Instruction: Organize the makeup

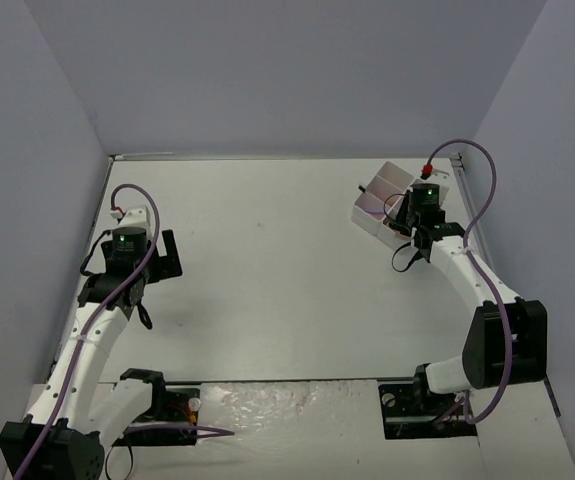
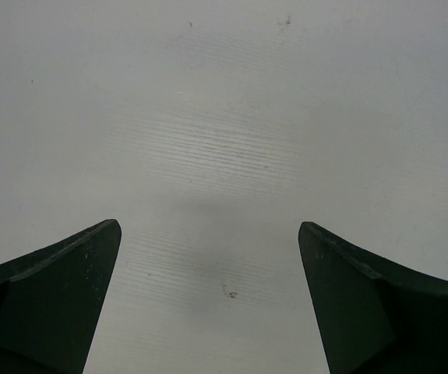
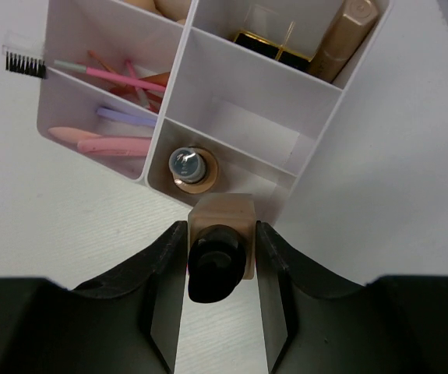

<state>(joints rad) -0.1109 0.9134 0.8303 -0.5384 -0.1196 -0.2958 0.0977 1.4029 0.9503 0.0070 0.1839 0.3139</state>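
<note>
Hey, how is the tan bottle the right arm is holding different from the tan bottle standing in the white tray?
The tan square-bodied bottle with a black cap is clamped in the jaws of the right gripper at the tray's near edge. The tan round bottle with a shiny-topped cap stands free inside a compartment of the white divided plastic tray. The held one looks boxy, the other cylindrical. Both are tan and similar in size.
</note>
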